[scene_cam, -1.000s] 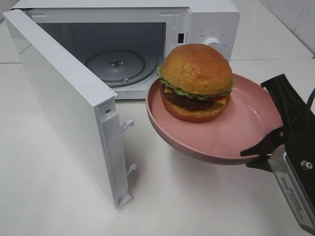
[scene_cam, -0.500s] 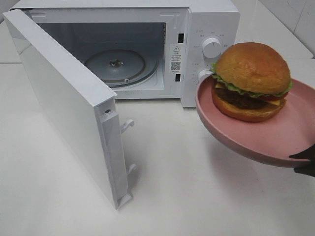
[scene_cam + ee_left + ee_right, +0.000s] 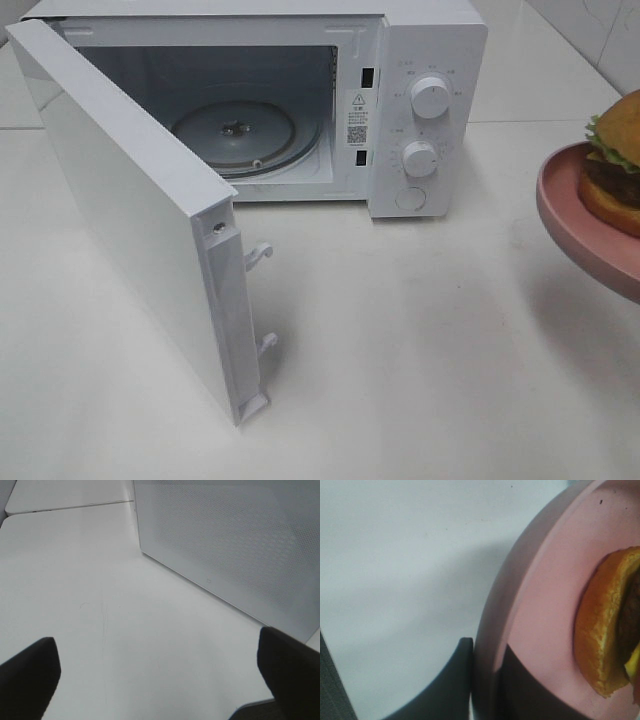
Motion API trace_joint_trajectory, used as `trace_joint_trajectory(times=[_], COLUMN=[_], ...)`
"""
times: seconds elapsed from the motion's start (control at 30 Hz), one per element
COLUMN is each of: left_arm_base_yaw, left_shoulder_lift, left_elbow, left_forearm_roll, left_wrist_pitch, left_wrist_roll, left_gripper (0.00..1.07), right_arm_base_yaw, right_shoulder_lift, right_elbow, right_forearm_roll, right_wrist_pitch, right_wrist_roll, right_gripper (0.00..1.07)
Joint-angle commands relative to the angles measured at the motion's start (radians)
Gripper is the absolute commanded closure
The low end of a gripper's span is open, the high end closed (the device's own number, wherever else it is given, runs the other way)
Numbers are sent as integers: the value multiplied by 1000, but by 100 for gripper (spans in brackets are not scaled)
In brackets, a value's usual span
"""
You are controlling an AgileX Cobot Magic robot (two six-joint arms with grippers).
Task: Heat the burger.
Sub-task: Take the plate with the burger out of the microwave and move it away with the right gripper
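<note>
White desk (image 3: 420, 350), smooth and plain; carried a white microwave (image 3: 425, 60) at the back, its door (image 3: 140, 220) swung wide open toward the front, glass turntable (image 3: 235, 135) visible inside

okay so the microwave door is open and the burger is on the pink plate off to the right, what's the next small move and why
Probably carry the pink plate further right, away from the microwave opening. The door stands wide open, the glass turntable is bare, and the burger sits on the plate at the far right edge, held above the table by the right gripper, whose fingers pinch the rim.
</note>
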Motion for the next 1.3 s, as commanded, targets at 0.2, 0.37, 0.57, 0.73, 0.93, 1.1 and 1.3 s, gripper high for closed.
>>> trace_joint_trajectory(times=[0.2, 0.37, 0.57, 0.73, 0.93, 1.1, 1.3], left_arm_base_yaw=[0, 0, 0, 0, 0, 0, 0], left_shoulder_lift=[-20, -20, -20, -20, -20, -20, -20], left_elbow=[2, 2, 2, 2, 2, 2, 2], left_forearm_roll=[-1, -1, -1, -1, -1, -1, -1], left_wrist_pitch=[-15, -15, -15, -15, -15, -15, -15], left_wrist_roll=[-9, -9, -9, -9, -9, -9, -9], left_gripper=[6, 6, 6, 6, 6, 6, 6], right_arm_base_yaw=[-2, -2, -2, 1, 2, 2, 2], right_shoulder_lift=[46, 121, 247, 333, 384, 437, 550], right_elbow=[-11, -18, -27, -27, -27, -27, -27], right_forearm_roll=[-160, -212, -244, -290, -350, -372, -375], right_wrist_pitch=[50, 71, 81, 80, 78, 74, 75], right_wrist_roll=[322, 491, 743, 914, 1036, 1166, 1297], right_gripper=[107, 107, 107, 107, 107, 107, 107])
